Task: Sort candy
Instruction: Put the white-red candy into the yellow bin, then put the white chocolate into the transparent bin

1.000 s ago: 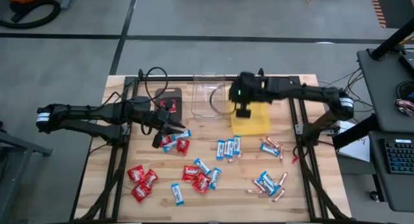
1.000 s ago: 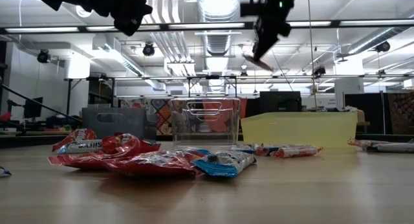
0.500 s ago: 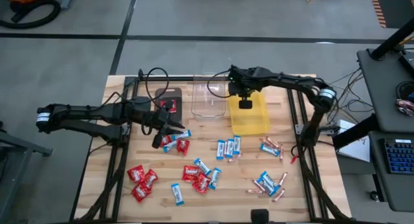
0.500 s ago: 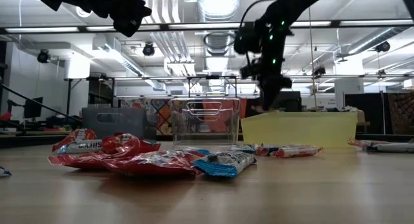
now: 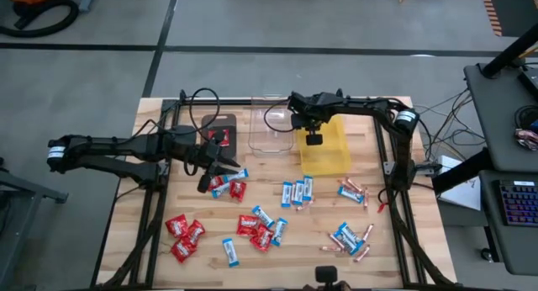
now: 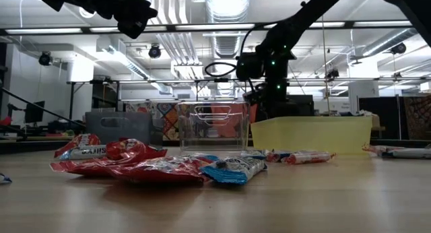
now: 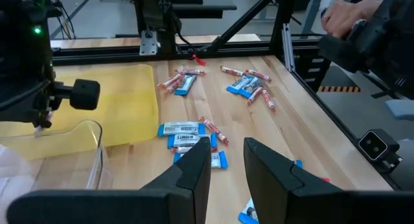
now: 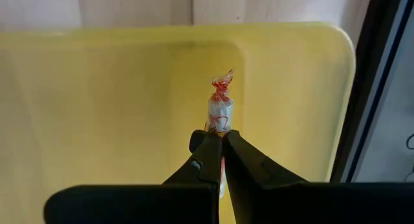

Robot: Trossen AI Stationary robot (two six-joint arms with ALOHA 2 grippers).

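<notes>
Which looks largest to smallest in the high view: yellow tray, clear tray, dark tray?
1. yellow tray, clearly the largest footprint.
2. clear tray and dark tray look about alike; the dark tray is partly hidden under the left arm, so I won't rank those two.

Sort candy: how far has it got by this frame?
Done: little; the yellow tray looks bare inside. In hand: the right end effector grips a thin pinkish-copper stick candy over that tray. Left: red packets, blue-and-white bars and more sticks lie scattered on the wooden table.
</notes>
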